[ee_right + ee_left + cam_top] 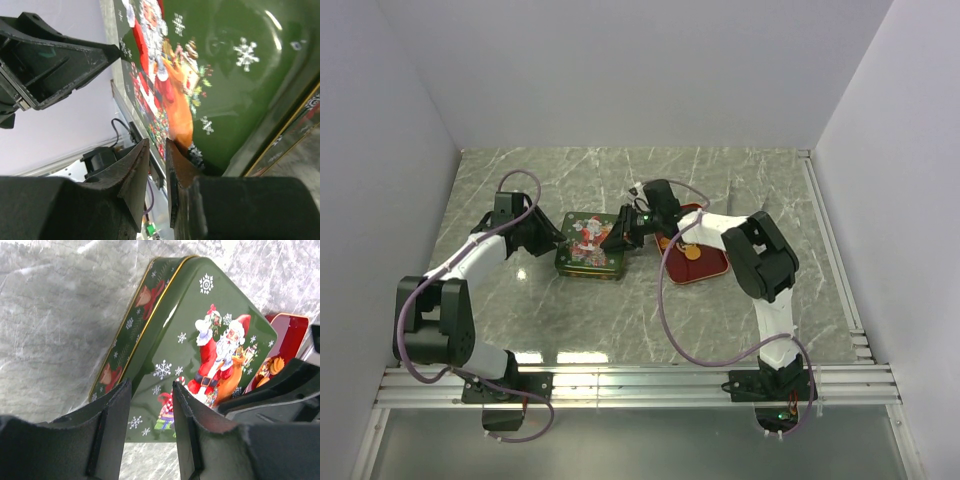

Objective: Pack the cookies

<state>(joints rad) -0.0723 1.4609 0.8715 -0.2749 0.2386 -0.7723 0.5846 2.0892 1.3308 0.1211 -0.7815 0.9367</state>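
My left claw (pixel 150 387) stood part open astride the near corner of the green Santa tin (pixel 200 315) on the marble surface (pixel 55 315). My right claw (pixel 156 145) was almost closed on nothing at the tin's opposite edge. Beyond, the cookies (pixel 692 252) lay in a red tray (pixel 712 268) just beside the tin.

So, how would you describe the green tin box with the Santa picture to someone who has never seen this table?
On the grey marble table, look at the middle, between the left gripper and the right gripper. There lies a rectangular green metal tin with Santa Claus and white snowflakes on its lid. The red container to its right shows no picture.
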